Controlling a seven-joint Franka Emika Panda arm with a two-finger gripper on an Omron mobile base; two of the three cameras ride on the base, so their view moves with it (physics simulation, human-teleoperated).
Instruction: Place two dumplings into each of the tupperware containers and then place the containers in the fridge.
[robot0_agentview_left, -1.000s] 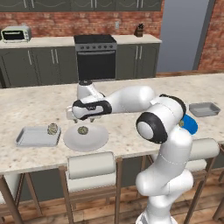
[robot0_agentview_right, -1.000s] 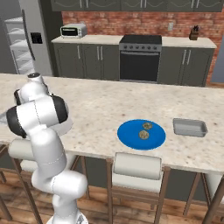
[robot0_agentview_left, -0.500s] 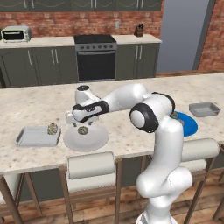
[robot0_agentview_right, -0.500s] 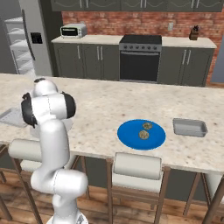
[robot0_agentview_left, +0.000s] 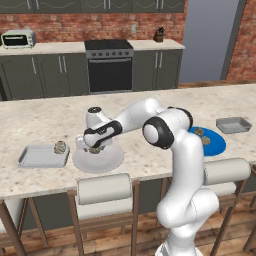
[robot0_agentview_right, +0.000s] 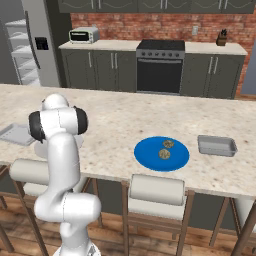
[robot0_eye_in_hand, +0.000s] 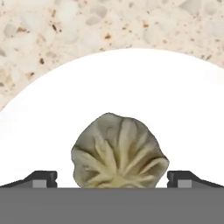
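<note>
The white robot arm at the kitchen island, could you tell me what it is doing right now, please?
The gripper is open, low over the white plate, with its fingertips on either side of a dumpling it has not closed on. One dumpling already sits in the left tupperware container. Two more dumplings wait on the blue plate, beside the second container. The fridge stands open at the back left.

Dumpling between my open fingers

I see a pleated dumpling (robot0_eye_in_hand: 119, 152) sitting on a white plate (robot0_eye_in_hand: 131, 87), with my gripper (robot0_eye_in_hand: 112, 179) straddling it, one fingertip (robot0_eye_in_hand: 41, 178) each side, not touching. Speckled counter (robot0_eye_in_hand: 65, 30) lies beyond the plate's rim.
</note>
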